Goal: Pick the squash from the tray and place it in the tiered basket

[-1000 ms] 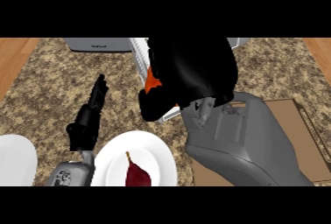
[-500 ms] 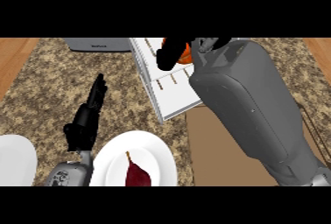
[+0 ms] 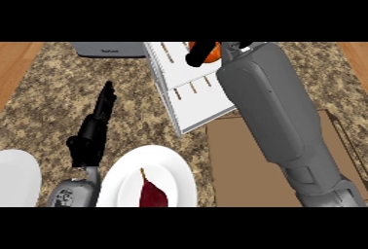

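The orange squash (image 3: 210,51) shows at the far edge of the counter, just above the top of the white slatted tiered basket (image 3: 188,95). My right hand (image 3: 195,57) is curled round it, and black fingers hide most of it. The grey right forearm (image 3: 273,112) stretches from the lower right across the brown tray (image 3: 241,168), whose bare part holds nothing. On the left, my left hand (image 3: 96,124) rests on the counter with its fingers straight, pointing away, and holds nothing.
A white plate (image 3: 173,168) at the near edge carries a dark red vegetable (image 3: 152,193). Part of another white plate (image 3: 18,177) shows at the far left. A grey appliance (image 3: 108,49) stands at the back, left of the basket.
My right arm has stretched away from me, carrying the squash to the basket's far end. More of the basket has come into view. The left hand has stayed still.
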`<state>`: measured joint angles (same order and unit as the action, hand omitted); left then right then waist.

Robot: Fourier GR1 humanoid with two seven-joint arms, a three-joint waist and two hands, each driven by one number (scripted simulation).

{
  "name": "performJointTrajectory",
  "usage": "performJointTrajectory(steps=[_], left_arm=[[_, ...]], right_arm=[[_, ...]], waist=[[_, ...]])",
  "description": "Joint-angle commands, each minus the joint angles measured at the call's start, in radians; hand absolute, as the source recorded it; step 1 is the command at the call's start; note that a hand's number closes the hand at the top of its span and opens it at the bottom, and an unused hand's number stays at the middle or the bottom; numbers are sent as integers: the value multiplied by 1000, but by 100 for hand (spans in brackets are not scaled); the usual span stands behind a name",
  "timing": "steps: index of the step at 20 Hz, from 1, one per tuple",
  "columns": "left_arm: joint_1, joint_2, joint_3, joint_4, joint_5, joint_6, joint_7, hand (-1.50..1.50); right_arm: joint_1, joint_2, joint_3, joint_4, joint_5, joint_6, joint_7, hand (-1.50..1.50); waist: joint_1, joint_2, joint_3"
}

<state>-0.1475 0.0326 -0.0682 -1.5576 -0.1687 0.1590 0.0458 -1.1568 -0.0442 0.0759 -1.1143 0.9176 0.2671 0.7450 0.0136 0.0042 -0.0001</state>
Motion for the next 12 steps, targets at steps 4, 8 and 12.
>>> performJointTrajectory(steps=[4, 8, 12], left_arm=[[41, -5, -10, 6, 3, 1, -40, 0], [0, 7, 19, 37, 22, -11, -42, 0], [18, 9, 8, -21, 11, -5, -3, 0]], right_arm=[[20, 35, -124, 2, -113, -86, -39, -150], [65, 23, -189, -67, -139, -241, -70, -150], [61, -34, -258, -60, -133, -300, -14, -150]], waist=[[-6, -4, 0], [-17, -4, 0], [-10, -4, 0]])
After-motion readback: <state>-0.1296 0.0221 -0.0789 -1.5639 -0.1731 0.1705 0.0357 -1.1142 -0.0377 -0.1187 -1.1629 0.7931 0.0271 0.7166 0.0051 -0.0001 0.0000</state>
